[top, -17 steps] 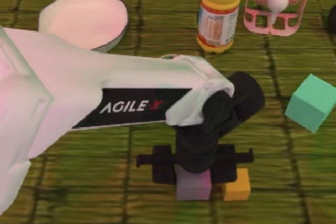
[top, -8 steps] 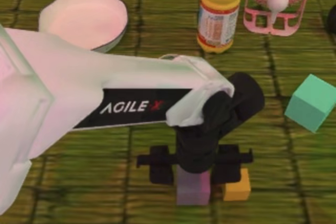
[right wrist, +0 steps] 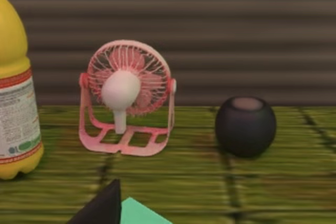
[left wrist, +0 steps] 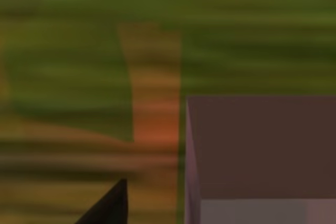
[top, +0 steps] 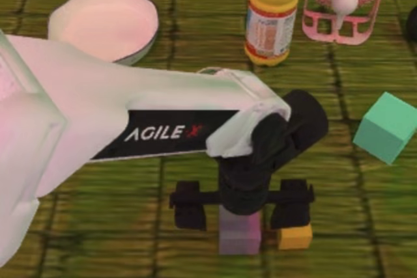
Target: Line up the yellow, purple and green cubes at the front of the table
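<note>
The purple cube rests on the table at the front middle. The small yellow cube sits close to its right. My left gripper hangs straight over the purple cube, open, with its black fingers spread wide of the cube's sides. One finger partly covers the yellow cube. The left wrist view shows the purple cube close up beside one dark fingertip. The green cube lies apart at the right. The right wrist view shows only one dark fingertip near a corner of the green cube.
At the back stand a pink bowl, a yellow bottle and a pink desk fan. A dark round ball-like object sits at the far back right. My left arm's white link covers the table's left middle.
My left gripper's fingers have spread apart, letting go of the purple cube. The cube stays put beside the yellow one. Nothing else has moved.
</note>
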